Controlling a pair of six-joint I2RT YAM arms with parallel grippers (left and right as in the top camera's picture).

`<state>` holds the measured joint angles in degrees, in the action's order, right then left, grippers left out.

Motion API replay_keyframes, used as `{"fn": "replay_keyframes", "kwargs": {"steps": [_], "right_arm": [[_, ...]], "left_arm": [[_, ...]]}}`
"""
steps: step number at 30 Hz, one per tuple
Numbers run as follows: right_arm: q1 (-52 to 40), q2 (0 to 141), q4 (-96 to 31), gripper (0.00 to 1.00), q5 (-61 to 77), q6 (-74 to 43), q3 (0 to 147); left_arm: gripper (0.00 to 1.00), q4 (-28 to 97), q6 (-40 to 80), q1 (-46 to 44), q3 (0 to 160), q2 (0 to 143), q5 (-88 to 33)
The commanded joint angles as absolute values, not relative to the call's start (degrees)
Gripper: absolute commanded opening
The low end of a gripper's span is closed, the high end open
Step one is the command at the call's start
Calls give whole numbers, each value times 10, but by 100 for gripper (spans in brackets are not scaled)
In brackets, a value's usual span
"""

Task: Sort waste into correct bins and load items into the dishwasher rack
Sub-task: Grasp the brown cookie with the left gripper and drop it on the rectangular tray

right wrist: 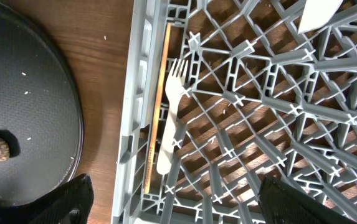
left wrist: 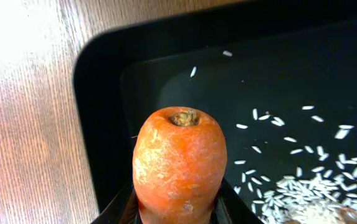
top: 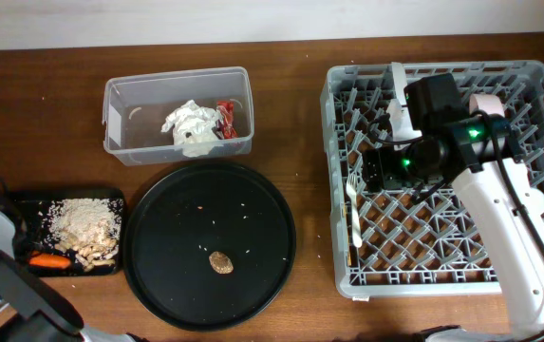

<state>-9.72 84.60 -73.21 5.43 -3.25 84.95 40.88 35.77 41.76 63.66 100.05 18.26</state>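
**Ana:** Carrot (left wrist: 179, 158) sits low in the middle of the left wrist view, stalk end up. Left pincer (left wrist: 178, 210) is opening around it, with dark fingers (left wrist: 121, 208) against both flanks.

**Ben:** Why open there?

**Ana:** It is at a corner of the flat black tray (left wrist: 97, 81), just left of the big round tray (top: 162, 285). Food scraps (top: 82, 226) already lie in that flat tray, so I judge it to be the food bin, where the carrot belongs.

**Ben:** And the right pincer (right wrist: 175, 186)?

**Ana:** Released and empty. Its fingers are spread wide over the edge of the rack (top: 537, 76) nearest the round tray. A white fork (right wrist: 169, 134) lies flat along that wall beneath it.

**Ben:** What does the overhead add?

**Ana:** A brown lump (top: 220, 261) sits alone on the round tray. Behind that tray a clear tub (top: 115, 95) holds a napkin (top: 189, 125) and a red wrapper (top: 226, 114). Neither wrist view shows the tub. Only the left wrist view shows the scraps up close as loose, rice-like grains.
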Motion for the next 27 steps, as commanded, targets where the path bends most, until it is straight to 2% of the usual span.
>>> {"fn": "replay_keyframes", "kwargs": {"steps": [1, 3, 5, 10, 12, 15, 20, 22, 23, 24, 25, 27], "right_arm": [[-93, 848, -733, 88, 53, -36, 849], [-93, 848, -733, 88, 53, -36, 849], [-93, 848, -733, 88, 53, -36, 849], [-93, 848, -734, 88, 53, -36, 849], [-93, 848, -734, 88, 53, -36, 849], [-93, 848, -733, 88, 53, -36, 849], [-93, 848, -733, 88, 53, -36, 849], [-93, 848, -733, 88, 53, -36, 849], [-93, 848, -733, 88, 53, -36, 849], [-93, 848, -733, 88, 53, -36, 849], [-93, 847, -733, 88, 53, -36, 849], [-93, 848, -733, 88, 53, -36, 849]], "left_arm": [[28, 408, 351, 421, 642, 1013, 189], [30, 407, 351, 421, 640, 1013, 189], [43, 408, 351, 421, 638, 1013, 189], [59, 418, 351, 421, 638, 1013, 188], [71, 420, 351, 420, 639, 1012, 164], [76, 427, 333, 399, 656, 994, 104], [77, 449, 316, 232, 659, 924, 73], [79, 488, 316, 131, 658, 924, 19], [82, 507, 316, 68, 658, 925, -32], [94, 517, 316, 34, 657, 925, -63], [99, 528, 321, -26, 655, 926, -104], [99, 535, 378, -110, 643, 926, -109]]}}
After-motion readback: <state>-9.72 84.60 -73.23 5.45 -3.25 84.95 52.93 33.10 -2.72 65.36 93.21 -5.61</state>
